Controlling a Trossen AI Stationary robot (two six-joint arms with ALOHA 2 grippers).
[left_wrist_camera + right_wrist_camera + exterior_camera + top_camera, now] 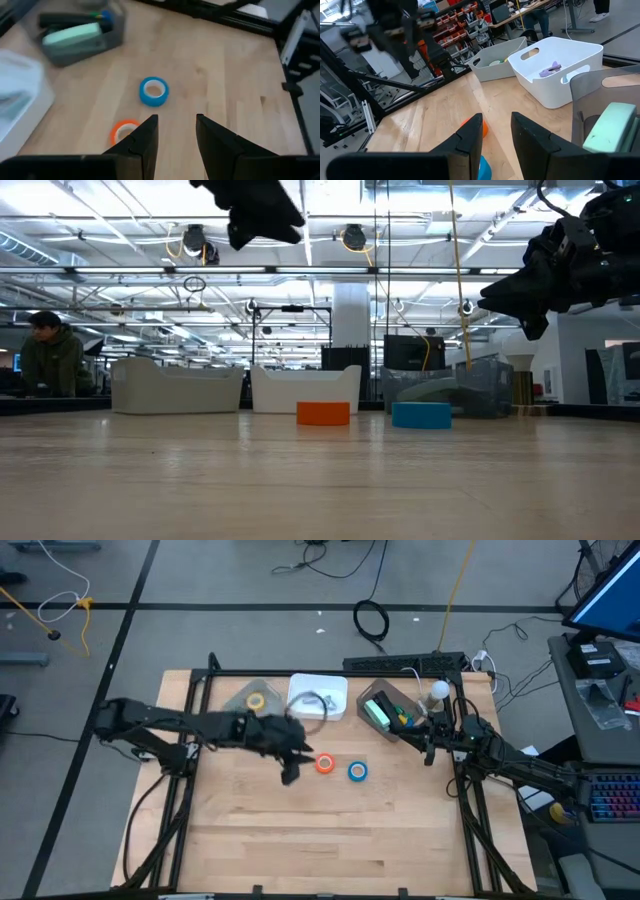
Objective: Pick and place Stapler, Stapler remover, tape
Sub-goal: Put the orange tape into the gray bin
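Pale smooth wooden table (330, 830), glossy white plastic bin (320, 690), matt dark fingers (145, 140).

We find no readable text, label, brand, number or sign in any of the views.

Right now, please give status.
Left gripper open, empty, above orange tape. Right gripper open over grey bin. Blue tape on table. Nothing blocking.

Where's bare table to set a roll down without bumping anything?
The whole near half of the table, in front of the orange roll and blue roll, lies bare. The far edge is crowded: grey bin, white bin and dark bin side by side.
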